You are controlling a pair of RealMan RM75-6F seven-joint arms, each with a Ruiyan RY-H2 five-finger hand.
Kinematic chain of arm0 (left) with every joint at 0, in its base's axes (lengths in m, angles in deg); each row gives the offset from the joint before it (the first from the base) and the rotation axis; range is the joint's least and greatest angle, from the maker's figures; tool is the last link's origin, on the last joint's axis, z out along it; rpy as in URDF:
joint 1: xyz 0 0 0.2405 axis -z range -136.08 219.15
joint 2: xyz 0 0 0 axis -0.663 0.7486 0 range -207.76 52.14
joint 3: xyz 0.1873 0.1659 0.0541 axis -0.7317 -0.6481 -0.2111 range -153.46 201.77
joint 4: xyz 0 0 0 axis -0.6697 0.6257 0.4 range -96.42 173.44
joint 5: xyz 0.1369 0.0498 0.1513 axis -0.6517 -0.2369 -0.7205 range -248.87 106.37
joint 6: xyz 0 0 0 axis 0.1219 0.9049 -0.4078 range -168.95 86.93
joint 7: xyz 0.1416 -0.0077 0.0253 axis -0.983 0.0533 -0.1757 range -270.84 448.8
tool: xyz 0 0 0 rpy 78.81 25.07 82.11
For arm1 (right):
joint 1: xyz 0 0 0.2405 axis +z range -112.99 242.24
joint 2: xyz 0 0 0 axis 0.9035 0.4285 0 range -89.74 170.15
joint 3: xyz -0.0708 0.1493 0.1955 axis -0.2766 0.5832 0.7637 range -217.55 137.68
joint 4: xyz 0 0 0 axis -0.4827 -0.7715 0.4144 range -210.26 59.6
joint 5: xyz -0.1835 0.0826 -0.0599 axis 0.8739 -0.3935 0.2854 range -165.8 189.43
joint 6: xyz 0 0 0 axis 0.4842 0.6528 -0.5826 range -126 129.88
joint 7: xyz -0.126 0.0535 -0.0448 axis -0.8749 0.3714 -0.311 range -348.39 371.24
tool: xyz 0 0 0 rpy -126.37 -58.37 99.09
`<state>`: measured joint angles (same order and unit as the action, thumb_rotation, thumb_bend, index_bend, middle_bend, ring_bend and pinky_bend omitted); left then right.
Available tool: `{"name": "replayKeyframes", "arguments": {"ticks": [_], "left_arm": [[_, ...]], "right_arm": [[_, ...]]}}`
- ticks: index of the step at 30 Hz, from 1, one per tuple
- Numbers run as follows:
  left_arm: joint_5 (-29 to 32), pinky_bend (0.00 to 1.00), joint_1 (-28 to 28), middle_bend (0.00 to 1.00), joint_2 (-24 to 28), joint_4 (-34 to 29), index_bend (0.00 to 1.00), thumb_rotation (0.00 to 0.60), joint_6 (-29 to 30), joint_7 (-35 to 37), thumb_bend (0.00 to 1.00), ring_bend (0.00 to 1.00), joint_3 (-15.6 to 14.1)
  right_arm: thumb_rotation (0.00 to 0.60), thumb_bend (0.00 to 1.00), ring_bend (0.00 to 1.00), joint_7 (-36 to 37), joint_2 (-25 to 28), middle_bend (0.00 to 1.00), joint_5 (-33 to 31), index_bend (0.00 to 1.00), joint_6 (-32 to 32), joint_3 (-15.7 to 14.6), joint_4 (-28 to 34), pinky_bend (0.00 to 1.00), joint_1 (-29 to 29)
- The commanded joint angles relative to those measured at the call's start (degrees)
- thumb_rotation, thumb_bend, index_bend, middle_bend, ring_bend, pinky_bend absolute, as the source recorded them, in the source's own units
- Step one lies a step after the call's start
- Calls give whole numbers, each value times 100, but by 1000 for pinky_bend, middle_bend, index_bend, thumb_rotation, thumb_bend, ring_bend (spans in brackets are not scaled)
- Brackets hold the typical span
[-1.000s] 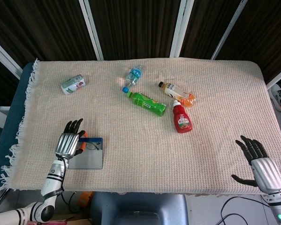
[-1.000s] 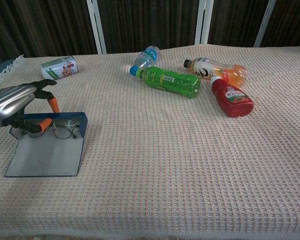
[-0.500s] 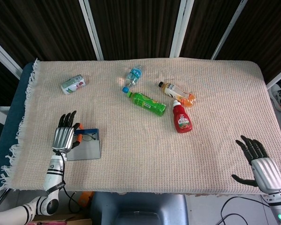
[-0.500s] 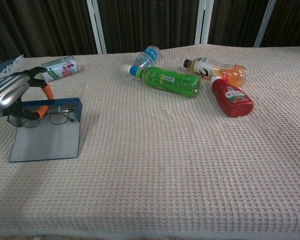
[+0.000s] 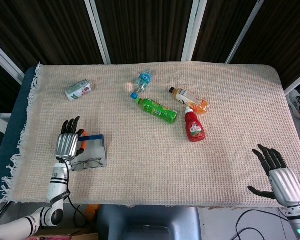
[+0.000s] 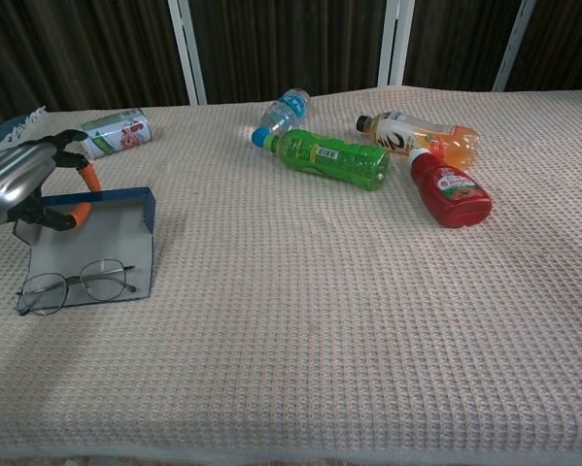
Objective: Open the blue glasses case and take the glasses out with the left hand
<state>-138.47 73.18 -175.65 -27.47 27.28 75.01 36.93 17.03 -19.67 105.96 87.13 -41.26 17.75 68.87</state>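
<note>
The blue glasses case (image 5: 95,149) lies open near the table's front left, its grey flap (image 6: 106,238) spread toward me and its blue wall upright behind. The thin-rimmed glasses (image 5: 86,163) lie loose on the flap's front edge (image 6: 74,284), partly over the cloth. My left hand (image 5: 67,145) is at the case's left end; in the chest view this left hand (image 6: 23,180) pinches the blue wall between an orange-tipped thumb inside and a finger behind. It does not touch the glasses. My right hand (image 5: 281,176) hovers open at the front right corner, far from the case.
A can (image 5: 78,90) lies at the back left. A water bottle (image 5: 142,81), green bottle (image 5: 157,110), orange drink bottle (image 5: 188,99) and red ketchup bottle (image 5: 194,126) lie in the middle back. The cloth's fringed left edge (image 5: 24,135) is close to my left hand.
The glasses slid forward from the case's blue wall and now lie loose on the flap's front edge. The left hand and the case shifted slightly left and back. The right hand stayed put.
</note>
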Motion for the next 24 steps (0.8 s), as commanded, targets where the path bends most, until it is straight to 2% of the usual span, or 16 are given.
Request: {"name": "replayKeyframes", "arguments": {"ticks": [1,8,12,18,21,24], "left_arm": [[55,0,31,0,-13,96,583,600,-84,12,419,0,48],[281,0,331,0,-77,619,574,600,-375,34,418,0,411],[548,0,590,0,-184,1091,564,600,-778,54,418,0,633],[891,0,823,0,-429,1749,511,600,-1357,-16,420,0,707],[1124,0,860,0,-521,2009,426,600,-1670,-200,418,0,688],[1352,0,839,0,-480,1970,208,600,-1816,-497,416,0,678]], "right_arm": [[600,153,0,0,1,0,4,0,3,-2,-2,0,-2],[600,153,0,19,6,0,-13,0,16,9,-3,0,-9],[600,153,0,26,9,0,-29,0,22,22,1,0,-10],[600,154,0,25,11,0,-88,0,1,53,-6,0,0],[600,153,0,15,16,0,-105,0,-26,59,0,0,11],[600,152,0,24,21,0,-109,0,-15,64,0,0,6]]}}
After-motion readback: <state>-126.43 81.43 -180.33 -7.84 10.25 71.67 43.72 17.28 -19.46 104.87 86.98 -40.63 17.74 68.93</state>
